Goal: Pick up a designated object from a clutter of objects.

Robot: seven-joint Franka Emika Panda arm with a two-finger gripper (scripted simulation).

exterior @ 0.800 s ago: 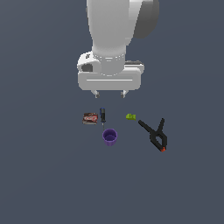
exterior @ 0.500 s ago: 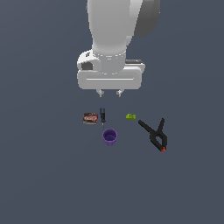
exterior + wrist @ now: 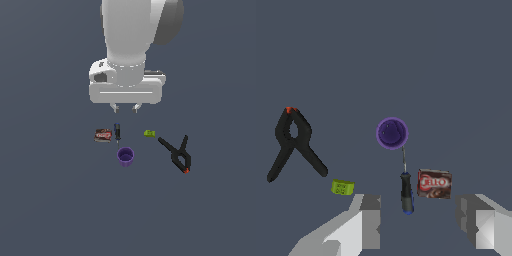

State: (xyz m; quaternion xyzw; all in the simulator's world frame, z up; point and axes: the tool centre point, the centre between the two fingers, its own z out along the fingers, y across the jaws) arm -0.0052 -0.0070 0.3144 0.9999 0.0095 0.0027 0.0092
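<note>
Above the clutter my claw [image 3: 125, 107] hangs with fingers apart; I fear it may hit the blue-handled screwdriver [image 3: 405, 190] just beside the small round purple cup [image 3: 392, 133].

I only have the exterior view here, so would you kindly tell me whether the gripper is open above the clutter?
Observer: Yes, the gripper is open, nothing between its fingers.
Operator: Thank you. What does the red-brown packet say?
Observer: The packet reads JELLO.
Operator: Does the screwdriver touch the cup?
Observer: From the wrist view, the screwdriver has its shaft tip right at the rim of the purple cup; whether they touch is unclear.
</note>
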